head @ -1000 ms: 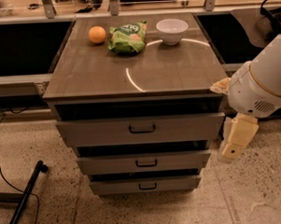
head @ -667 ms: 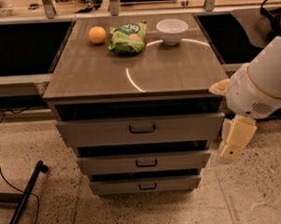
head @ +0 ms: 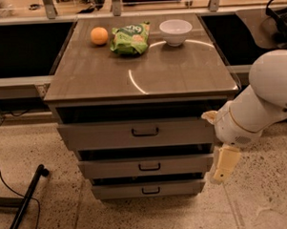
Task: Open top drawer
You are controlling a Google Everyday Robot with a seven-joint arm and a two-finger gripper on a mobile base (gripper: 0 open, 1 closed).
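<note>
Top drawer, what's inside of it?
Only a dark gap shows above the top drawer front. Its inside is hidden under the cabinet top. The gripper hangs at the cabinet's right side, lower down.

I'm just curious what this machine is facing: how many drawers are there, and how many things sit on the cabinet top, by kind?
Drawers: 3 (top drawer, middle drawer, bottom drawer)
Fruit: 1 (orange)
Bags: 1 (green snack bag)
Bowls: 1 (white bowl)
Total: 6
The tool hangs right of the middle drawer.
</note>
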